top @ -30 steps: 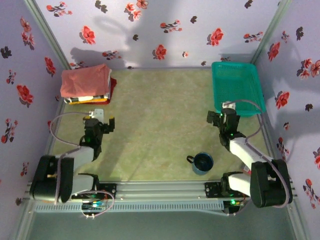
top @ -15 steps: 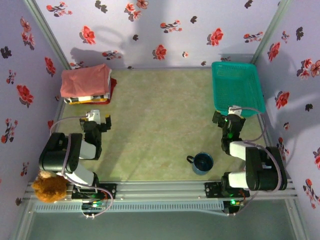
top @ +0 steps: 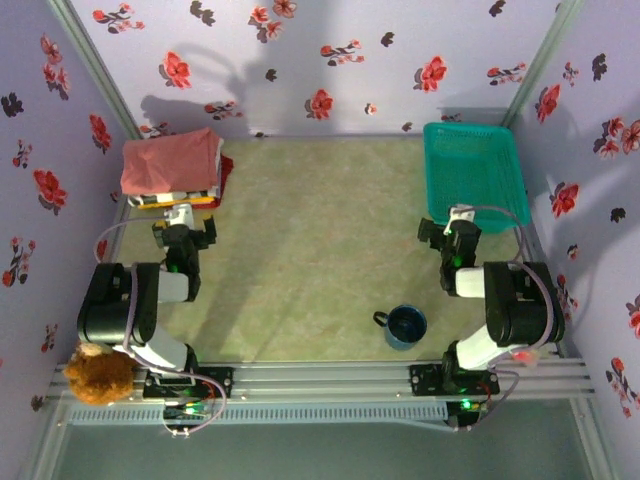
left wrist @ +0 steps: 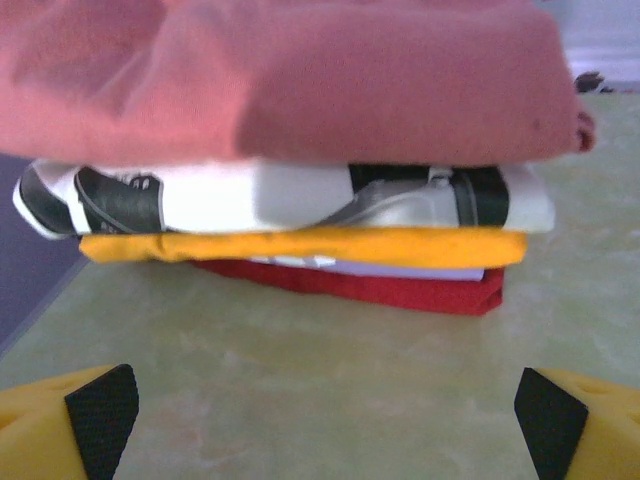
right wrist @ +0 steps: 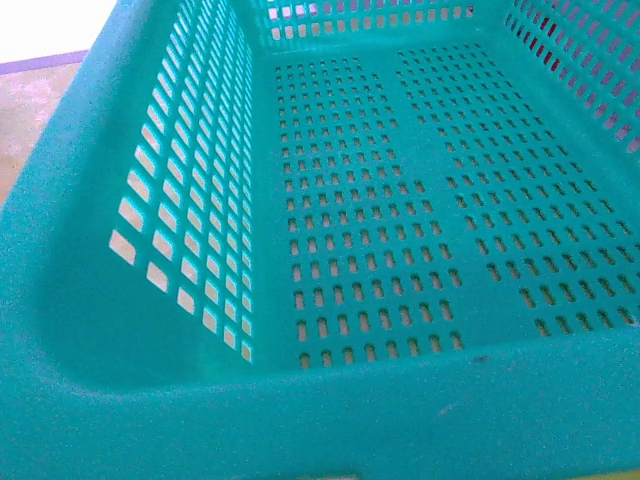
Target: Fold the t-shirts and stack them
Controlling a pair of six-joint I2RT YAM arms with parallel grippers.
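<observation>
At ten o'clock on the tabletop [top: 320, 250] your t-shirts [top: 172, 170] sit folded in one pile, pink on top. The left fingers [left wrist: 102, 417] have drawn back, spread apart and empty. The right fingers [top: 428, 231] have done likewise, before the empty basket [top: 475, 175] at two o'clock. The job looks finished.

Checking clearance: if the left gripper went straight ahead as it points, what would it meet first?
Probably the shirt stack, low on its near side; the open left gripper faces it across bare table.
</observation>
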